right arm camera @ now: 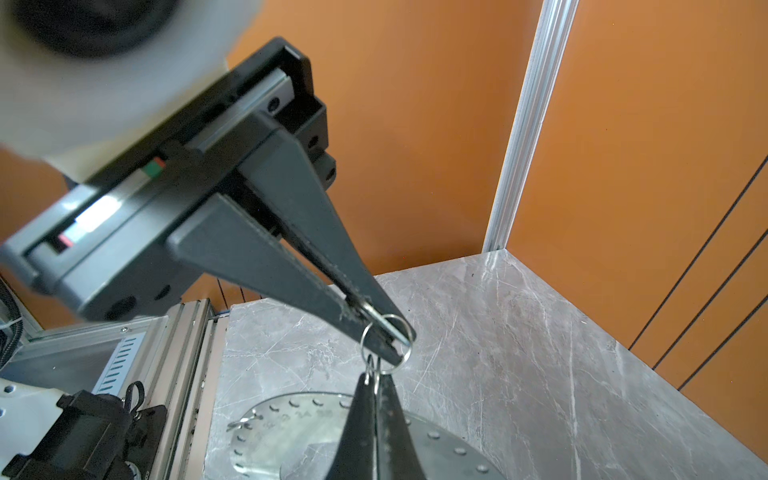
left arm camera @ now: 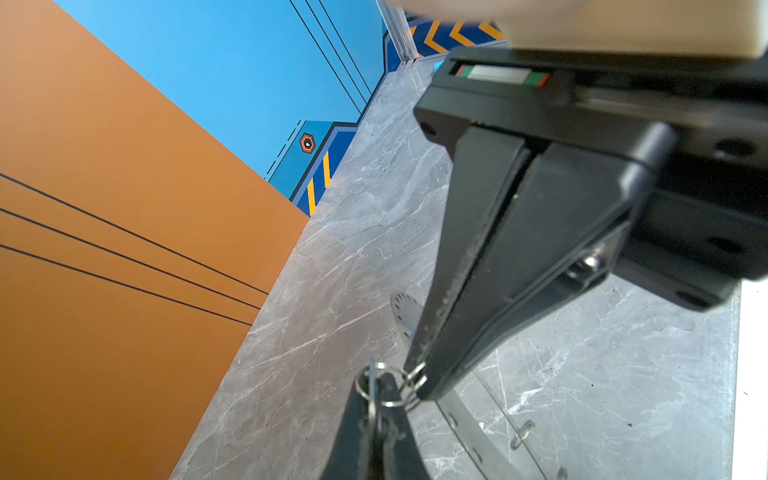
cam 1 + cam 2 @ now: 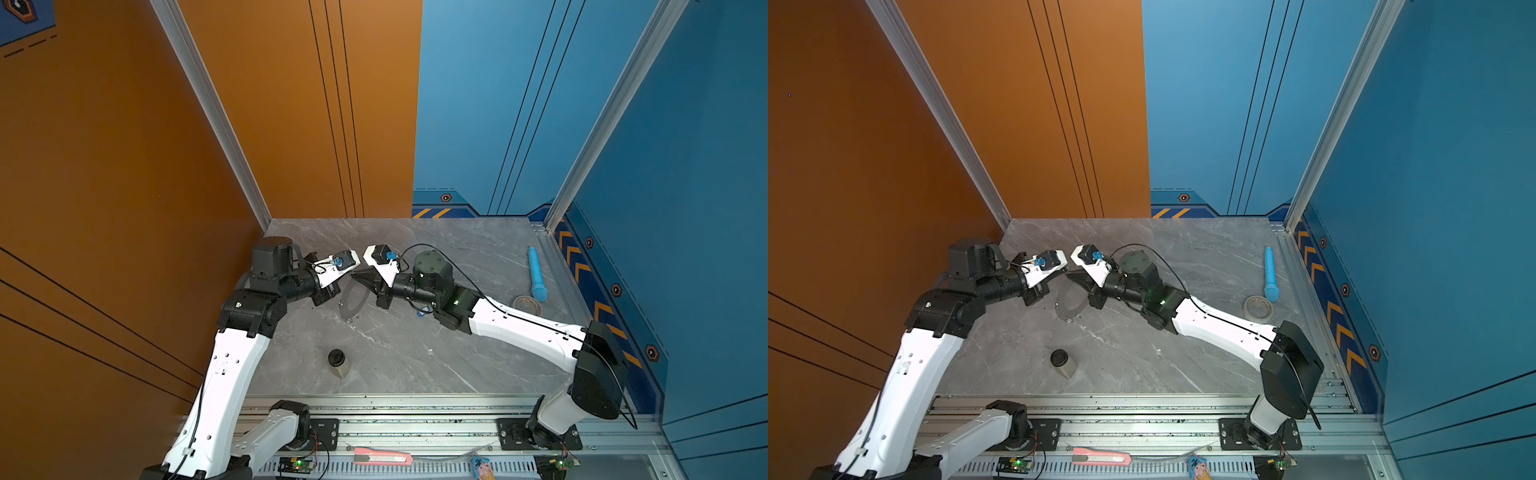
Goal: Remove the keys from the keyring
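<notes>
The keyring hangs above the grey table (image 3: 415,365). Just above the keyring, the left tool (image 1: 388,347) and right tool (image 2: 422,388) meet tip to tip, each clamped on the 2 linked wire loops (image 1: 392,316). The loops sit between the tips, so any pull would run along that line, and neither arm is nearer. What looks like the blue key tag (image 3: 422,312) lies on the table, under the right arm.

Legible only "24", engraved beside the rim holes of the keyring (image 1: 291,436) in the right wrist view; neighbouring numerals too faint to read. On the blue wall (image 3: 685,208) at three o'clock: orange chevrons (image 3: 581,269) and hexagon emblems (image 3: 616,289).
</notes>
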Robot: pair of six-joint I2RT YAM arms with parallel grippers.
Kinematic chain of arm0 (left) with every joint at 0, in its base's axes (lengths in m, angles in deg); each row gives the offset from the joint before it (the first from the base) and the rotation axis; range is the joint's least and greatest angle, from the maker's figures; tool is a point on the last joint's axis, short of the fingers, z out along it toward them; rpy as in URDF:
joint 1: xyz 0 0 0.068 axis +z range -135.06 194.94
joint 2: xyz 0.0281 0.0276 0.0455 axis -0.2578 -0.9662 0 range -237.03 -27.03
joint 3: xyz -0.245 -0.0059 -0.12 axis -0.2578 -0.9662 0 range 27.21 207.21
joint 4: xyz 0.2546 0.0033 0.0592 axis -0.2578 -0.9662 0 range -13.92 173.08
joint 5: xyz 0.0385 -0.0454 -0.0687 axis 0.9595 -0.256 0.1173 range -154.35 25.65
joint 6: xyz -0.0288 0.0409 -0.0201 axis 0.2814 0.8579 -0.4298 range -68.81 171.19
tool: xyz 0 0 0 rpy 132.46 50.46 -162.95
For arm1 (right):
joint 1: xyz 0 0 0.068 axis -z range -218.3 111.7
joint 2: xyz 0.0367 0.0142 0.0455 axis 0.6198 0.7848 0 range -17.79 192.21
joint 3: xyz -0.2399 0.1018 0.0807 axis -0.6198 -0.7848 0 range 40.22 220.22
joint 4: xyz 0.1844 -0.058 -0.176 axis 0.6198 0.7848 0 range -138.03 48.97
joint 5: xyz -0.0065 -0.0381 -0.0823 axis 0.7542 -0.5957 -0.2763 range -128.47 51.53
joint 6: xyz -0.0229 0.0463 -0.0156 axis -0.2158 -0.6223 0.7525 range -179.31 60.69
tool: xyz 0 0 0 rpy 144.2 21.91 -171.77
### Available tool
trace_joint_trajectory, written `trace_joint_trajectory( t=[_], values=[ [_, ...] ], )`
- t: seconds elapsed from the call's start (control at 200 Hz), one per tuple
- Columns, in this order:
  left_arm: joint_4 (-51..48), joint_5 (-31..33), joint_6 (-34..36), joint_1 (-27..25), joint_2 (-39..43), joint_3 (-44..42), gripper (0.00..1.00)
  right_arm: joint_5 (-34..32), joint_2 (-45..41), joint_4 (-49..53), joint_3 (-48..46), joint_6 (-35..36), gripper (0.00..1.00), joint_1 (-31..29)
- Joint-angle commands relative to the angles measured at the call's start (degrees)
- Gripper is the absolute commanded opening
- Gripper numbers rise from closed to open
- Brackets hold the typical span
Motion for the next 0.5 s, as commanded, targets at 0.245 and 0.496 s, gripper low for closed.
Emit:
trace_joint_trajectory(
  t=[0.245, 0.496],
  values=[
    [0.6, 1.1, -0.3, 3.2, 1.0, -2.4, 0.00, -1.1, -3.4, -11.3, -3.4, -7.5, 0.00, 1.0],
    [0.8, -1.4, -1.1, 3.1, 0.3, -3.1, 0.00, -2.1, -2.6, -21.0, -3.1, -14.6, 0.00, 0.7]
  ],
)
